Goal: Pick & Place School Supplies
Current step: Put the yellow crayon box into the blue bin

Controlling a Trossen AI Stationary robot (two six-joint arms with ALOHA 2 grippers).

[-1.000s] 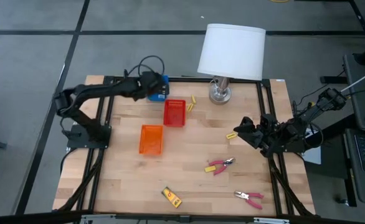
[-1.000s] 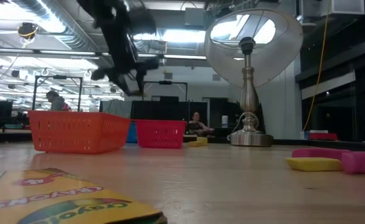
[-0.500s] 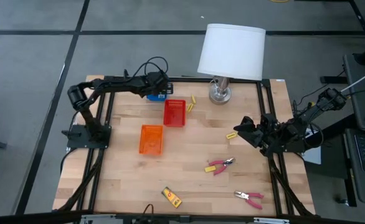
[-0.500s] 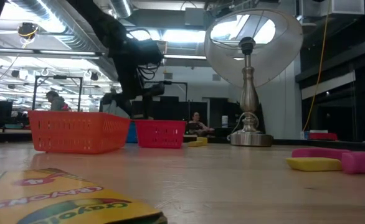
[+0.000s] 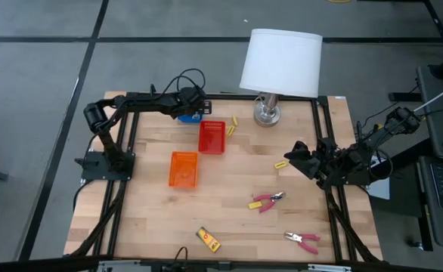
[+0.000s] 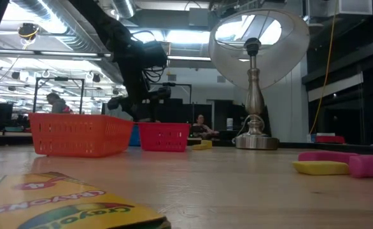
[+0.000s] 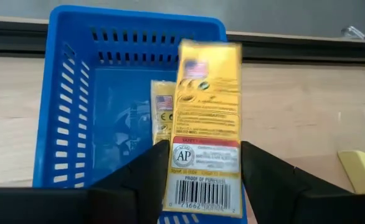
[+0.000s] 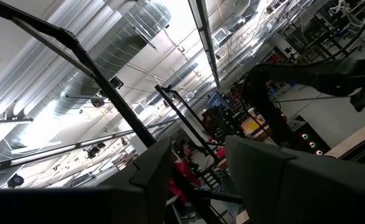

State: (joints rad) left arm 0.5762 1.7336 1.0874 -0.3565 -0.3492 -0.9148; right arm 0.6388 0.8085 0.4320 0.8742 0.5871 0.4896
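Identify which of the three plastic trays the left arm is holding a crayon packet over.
The blue tray at the table's far edge, beside the red tray; the orange tray lies nearer. The packet sits between the left fingers.

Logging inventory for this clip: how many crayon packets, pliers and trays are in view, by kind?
Crayon packets: 3
Pliers: 2
Trays: 3
Total: 8

I read "CRAYOLA" on the near yellow packet [image 6: 59, 207]; the gripped packet [image 7: 204, 124] shows an "AP" seal and barcode digits "71662".
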